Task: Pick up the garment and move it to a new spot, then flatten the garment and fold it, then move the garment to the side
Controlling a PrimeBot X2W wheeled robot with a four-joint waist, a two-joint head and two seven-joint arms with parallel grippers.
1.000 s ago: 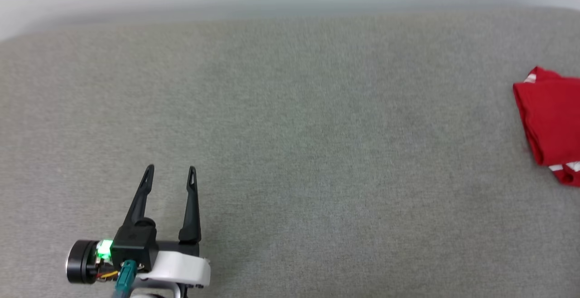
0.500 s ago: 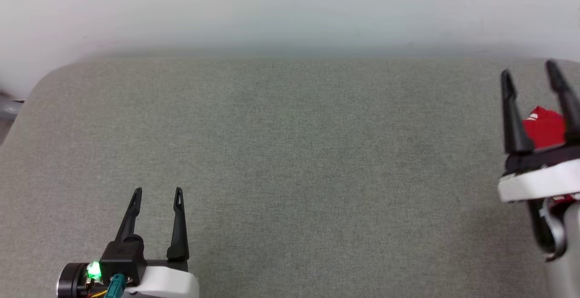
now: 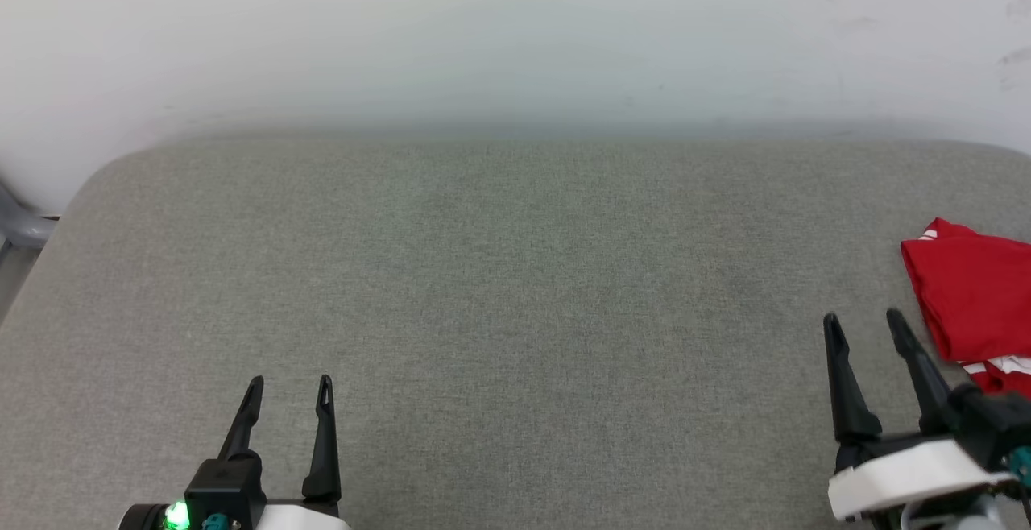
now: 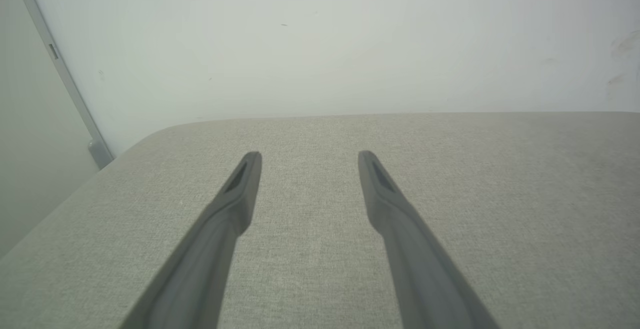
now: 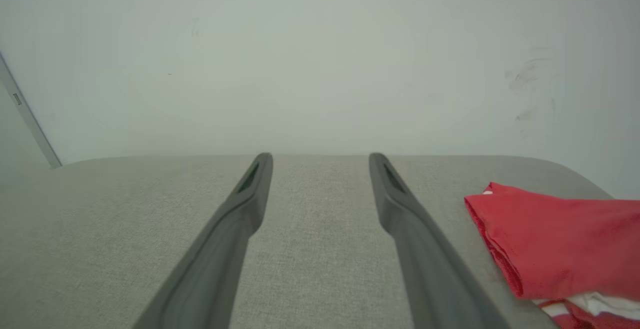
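The garment point(image 3: 975, 296) lies folded at the right edge of the grey padded table point(image 3: 515, 272), plain red on top with a bit of white and striped trim at its near end. In the right wrist view the garment point(image 5: 560, 239) sits just right of the fingers. My right gripper point(image 3: 863, 322) stands open at the lower right, a little left of the garment and not touching it. My left gripper point(image 3: 291, 385) is open at the lower left, far from the garment, nothing between its fingers. The left gripper point(image 4: 309, 156) hovers over bare fabric.
A pale wall point(image 3: 515, 31) runs along the table's far edge. The table's rounded far-left corner point(image 3: 105, 175) drops off to a grey floor strip. A grey frame bar point(image 4: 60, 74) stands against the wall at the left.
The head camera has tilted up, so more wall shows. The right gripper came into view over the garment, then drew back to the lower right. The garment lies as before.
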